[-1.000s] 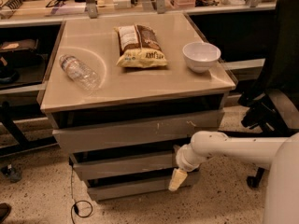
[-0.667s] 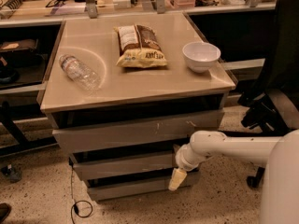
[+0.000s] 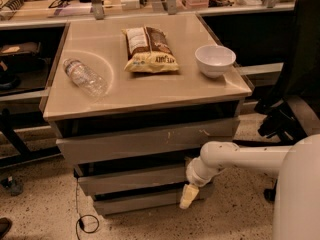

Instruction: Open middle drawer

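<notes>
— How far along is it?
— Hardly begun, I judge. The cabinet [image 3: 150,91] shows three fronts. The middle drawer [image 3: 135,180] lies between the scratched top front [image 3: 125,143] and the short bottom front [image 3: 140,202], set back under the upper one with no tray showing. The whole pull is left to do.
— The tool?
— The gripper [image 3: 187,196] hangs at that drawer's right end, by its lower edge. I cannot tell how wide it stands.
— Room?
— Open floor [image 3: 45,209] in front allows travel. A dark chair [image 3: 295,84] stands close on the arm's side, and a small cable [image 3: 85,223] loops near the base
</notes>
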### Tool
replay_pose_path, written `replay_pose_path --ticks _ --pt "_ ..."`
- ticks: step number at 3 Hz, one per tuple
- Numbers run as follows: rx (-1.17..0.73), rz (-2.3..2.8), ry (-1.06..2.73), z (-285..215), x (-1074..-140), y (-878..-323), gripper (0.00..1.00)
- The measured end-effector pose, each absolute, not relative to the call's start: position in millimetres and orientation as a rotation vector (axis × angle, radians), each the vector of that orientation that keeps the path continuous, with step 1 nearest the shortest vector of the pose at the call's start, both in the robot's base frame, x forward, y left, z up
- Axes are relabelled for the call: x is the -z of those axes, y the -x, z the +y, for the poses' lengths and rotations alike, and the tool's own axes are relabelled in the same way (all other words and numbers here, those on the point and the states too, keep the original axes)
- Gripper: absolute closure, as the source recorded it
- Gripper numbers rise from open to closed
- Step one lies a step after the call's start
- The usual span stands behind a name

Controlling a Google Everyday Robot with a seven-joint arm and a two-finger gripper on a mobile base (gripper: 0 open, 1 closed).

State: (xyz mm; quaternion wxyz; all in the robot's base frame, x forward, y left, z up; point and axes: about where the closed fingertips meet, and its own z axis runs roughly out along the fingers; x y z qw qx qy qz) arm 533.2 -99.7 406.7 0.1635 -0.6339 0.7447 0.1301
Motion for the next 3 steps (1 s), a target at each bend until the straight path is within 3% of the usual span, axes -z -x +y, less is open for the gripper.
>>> replay_pose_path --ticks 3 --pt "-0.458 2.198 1.833 -105 -411 -485 0.00"
